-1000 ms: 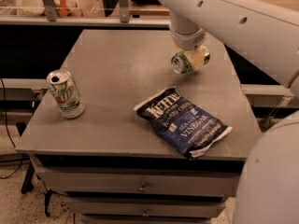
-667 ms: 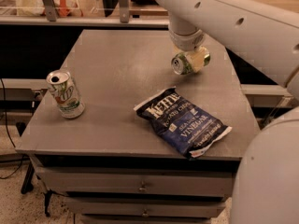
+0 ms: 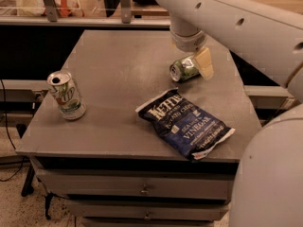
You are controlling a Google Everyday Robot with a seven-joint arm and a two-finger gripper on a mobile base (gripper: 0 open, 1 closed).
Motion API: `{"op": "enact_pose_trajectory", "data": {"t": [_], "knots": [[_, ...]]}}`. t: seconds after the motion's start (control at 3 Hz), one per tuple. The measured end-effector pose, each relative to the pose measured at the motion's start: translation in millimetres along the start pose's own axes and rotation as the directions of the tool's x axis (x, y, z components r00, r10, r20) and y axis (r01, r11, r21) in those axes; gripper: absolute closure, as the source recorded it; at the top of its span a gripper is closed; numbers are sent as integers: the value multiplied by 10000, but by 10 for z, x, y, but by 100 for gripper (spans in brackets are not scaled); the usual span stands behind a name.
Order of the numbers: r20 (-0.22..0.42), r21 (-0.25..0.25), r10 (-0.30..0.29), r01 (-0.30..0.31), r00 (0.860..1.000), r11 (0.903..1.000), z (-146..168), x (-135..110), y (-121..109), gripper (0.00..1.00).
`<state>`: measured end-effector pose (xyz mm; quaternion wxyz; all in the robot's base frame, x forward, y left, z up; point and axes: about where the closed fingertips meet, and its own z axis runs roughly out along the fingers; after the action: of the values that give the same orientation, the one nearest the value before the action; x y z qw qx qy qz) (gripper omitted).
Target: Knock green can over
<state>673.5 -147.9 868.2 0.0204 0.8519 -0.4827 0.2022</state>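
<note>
The green can lies on its side on the grey table, at the far right, with its silver top facing left. My gripper hangs from the white arm directly at the can's right end, touching or almost touching it. The part of the can under the gripper is hidden.
A white can with a green and red logo stands upright near the table's left edge. A dark blue chip bag lies flat at the front right. The robot's white body fills the lower right corner. Drawers sit below the tabletop.
</note>
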Motion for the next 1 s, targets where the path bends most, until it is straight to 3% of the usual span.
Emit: {"op": "enact_pose_trajectory", "data": {"t": [0.67,1.0], "knots": [[190,-54,111,-110,9998,9999,6,14,15,0],[751,-73,330,-325,9966,9994,-22,68,23,0]]}}
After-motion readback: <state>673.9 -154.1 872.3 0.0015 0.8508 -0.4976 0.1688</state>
